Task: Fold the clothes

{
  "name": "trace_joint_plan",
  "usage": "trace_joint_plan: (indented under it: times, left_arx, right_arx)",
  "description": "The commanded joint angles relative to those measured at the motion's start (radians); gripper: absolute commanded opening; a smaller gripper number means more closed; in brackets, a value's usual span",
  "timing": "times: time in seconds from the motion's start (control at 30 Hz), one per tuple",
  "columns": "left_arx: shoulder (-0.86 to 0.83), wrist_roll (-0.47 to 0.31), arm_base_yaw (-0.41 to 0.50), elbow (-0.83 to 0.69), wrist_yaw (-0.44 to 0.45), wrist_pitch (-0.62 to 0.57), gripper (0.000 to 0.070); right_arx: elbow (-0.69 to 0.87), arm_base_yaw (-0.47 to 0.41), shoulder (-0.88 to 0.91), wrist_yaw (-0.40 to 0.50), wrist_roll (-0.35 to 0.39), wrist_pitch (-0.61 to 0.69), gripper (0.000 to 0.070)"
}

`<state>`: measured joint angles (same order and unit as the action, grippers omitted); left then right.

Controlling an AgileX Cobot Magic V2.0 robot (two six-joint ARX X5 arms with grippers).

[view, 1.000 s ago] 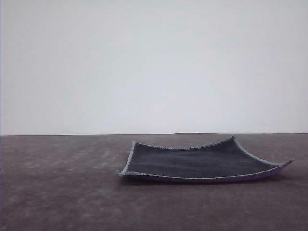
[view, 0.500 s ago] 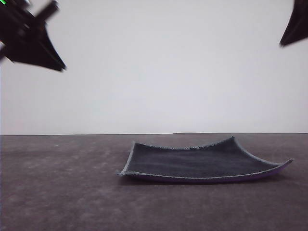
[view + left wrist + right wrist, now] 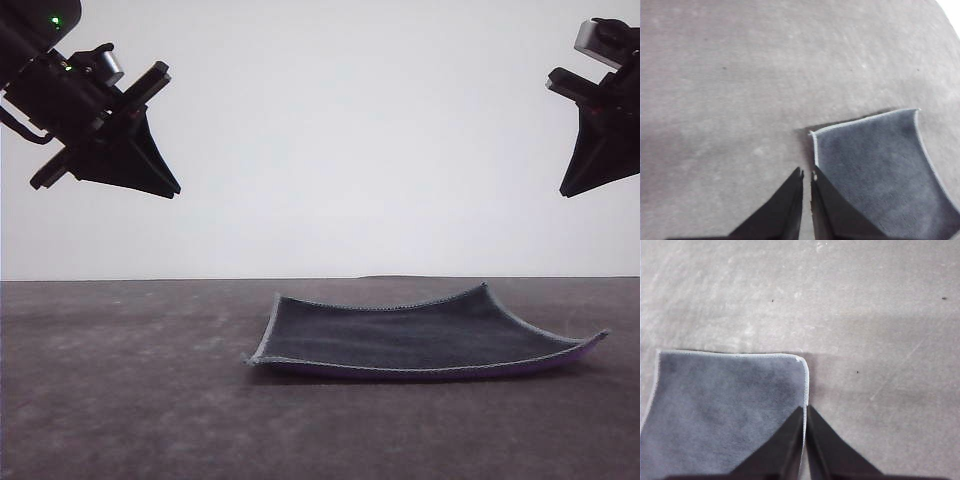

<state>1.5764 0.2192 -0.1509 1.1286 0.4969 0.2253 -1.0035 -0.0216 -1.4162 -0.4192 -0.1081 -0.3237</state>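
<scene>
Jaws together on both the left gripper and right gripper, high above the cloth lying flat on the table; light, limp-looking, best pinched at curled corners.

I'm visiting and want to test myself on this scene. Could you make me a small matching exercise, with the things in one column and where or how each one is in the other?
Things:
1. left gripper
2. right gripper
3. cloth
4. table

Descriptions:
A. lying unfolded, dark grey side up, corners curling upward
B. shut, hanging in the air high on the left of the front view
C. bare brownish surface under everything
D. shut, hanging in the air high on the right of the front view

Pairs: 1-B, 2-D, 3-A, 4-C
</scene>
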Motion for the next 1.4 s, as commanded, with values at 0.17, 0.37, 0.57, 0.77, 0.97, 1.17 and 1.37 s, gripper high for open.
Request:
trace_joint_plan:
  times: [0.17,0.37,0.57,0.77,0.97,1.17,1.37]
  left_arx:
    - [0.015,-0.02,-0.03,0.024,0.009,-0.017,0.0312]
    - [0.066,0.02,-0.071,0.026,0.018,-0.104,0.035]
    - [0.224,0.063,-0.094,0.082,0.074,-0.144,0.035]
    - [0.425,0.09,-0.1,0.249,0.149,-0.109,0.035]
    - [0.559,0.101,-0.112,0.393,0.182,-0.045,0.035]
    - [0.602,0.083,-0.129,0.412,0.182,-0.03,0.035]
    - [0.607,0.073,-0.155,0.412,0.18,-0.029,0.035]
  right_arx:
    - [-0.019,0.0,-0.015,-0.003,0.018,0.015,0.0401]
    - [-0.02,0.004,-0.081,-0.086,0.001,0.072,0.0423]
    - [-0.049,0.008,-0.222,-0.167,-0.015,0.147,0.0423]
    - [-0.15,0.015,-0.383,-0.189,-0.015,0.165,0.0422]
    - [-0.256,0.02,-0.52,-0.243,-0.013,0.158,0.0422]
    - [-0.28,0.028,-0.569,-0.26,-0.007,0.17,0.0422]
    - [-0.28,0.047,-0.601,-0.258,0.01,0.174,0.0422]
